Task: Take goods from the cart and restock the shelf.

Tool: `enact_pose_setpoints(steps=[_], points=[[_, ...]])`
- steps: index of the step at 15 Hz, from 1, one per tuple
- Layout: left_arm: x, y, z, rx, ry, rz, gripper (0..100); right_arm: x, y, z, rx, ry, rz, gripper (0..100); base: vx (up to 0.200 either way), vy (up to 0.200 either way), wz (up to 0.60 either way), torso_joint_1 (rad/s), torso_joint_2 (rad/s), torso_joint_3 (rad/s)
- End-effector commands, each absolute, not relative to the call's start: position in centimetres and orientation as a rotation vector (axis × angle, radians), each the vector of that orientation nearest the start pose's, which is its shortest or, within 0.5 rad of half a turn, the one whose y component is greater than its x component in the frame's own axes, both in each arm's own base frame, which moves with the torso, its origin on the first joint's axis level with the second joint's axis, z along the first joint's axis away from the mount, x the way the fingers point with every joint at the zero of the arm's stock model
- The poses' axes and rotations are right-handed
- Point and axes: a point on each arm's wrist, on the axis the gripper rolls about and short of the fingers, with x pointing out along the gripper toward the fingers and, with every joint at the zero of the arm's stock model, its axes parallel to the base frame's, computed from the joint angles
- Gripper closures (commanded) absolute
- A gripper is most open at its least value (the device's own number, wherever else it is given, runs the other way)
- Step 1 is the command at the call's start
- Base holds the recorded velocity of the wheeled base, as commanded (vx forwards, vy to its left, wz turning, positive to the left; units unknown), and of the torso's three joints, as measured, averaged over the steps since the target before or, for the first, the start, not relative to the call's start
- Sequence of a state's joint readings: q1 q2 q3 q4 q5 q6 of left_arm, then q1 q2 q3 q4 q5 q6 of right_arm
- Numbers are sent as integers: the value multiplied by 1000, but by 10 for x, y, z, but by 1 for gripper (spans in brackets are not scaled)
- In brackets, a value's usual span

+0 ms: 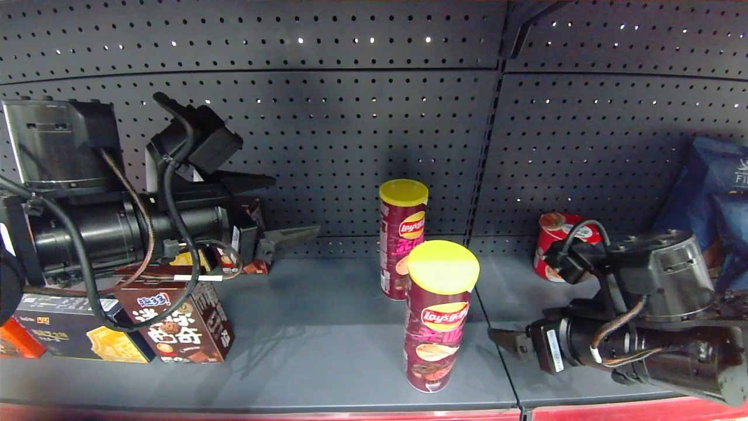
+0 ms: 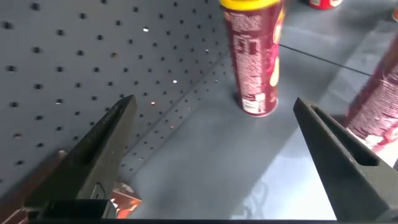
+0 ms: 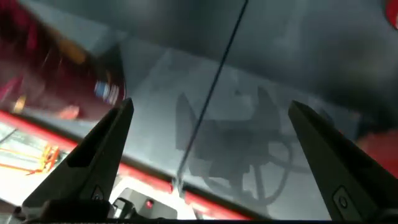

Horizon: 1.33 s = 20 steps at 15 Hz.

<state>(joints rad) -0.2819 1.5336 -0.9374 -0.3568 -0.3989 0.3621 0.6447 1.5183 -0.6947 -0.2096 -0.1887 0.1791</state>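
Observation:
Two maroon chip cans with yellow lids stand upright on the grey shelf (image 1: 327, 351). The back can (image 1: 402, 240) is near the pegboard and the front can (image 1: 438, 316) is closer to the shelf's edge. My left gripper (image 1: 281, 211) hovers open and holds nothing, left of the back can and apart from it. Its wrist view shows the back can (image 2: 252, 59) beyond the gripper (image 2: 214, 149) and the front can (image 2: 376, 106) at the side. My right gripper (image 1: 504, 344) is low, just right of the front can. It is open (image 3: 208, 155) and holds nothing, with the front can (image 3: 56, 68) blurred beside one finger.
Biscuit boxes (image 1: 181, 321) and a dark cracker box (image 1: 87, 336) sit under my left arm. A red tub (image 1: 561, 240) and blue bags (image 1: 713, 187) stand on the right section. The perforated back panel (image 1: 350, 134) closes the shelf behind. A red strip (image 1: 409, 414) marks its front edge.

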Motion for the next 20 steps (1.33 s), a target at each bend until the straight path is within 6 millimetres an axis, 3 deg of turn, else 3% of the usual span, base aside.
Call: enact_pose_setpoints(steps=[1,6,13,20], points=[[261,-77,243,333,111,-685,0,202,152,154,-102,637,399,0,0,0,0,0,0,0],[262,-77,242,332,110,-682,0,215,173,153,-112,635,422,0,0,0,0,0,0,0],[262,-77,241,333,99,-682,0,222,185,151,-114,634,438,0,0,0,0,0,0,0],[260,-76,236,332,118,-685,0,217,176,155,-99,626,427,0,0,0,0,0,0,0]])
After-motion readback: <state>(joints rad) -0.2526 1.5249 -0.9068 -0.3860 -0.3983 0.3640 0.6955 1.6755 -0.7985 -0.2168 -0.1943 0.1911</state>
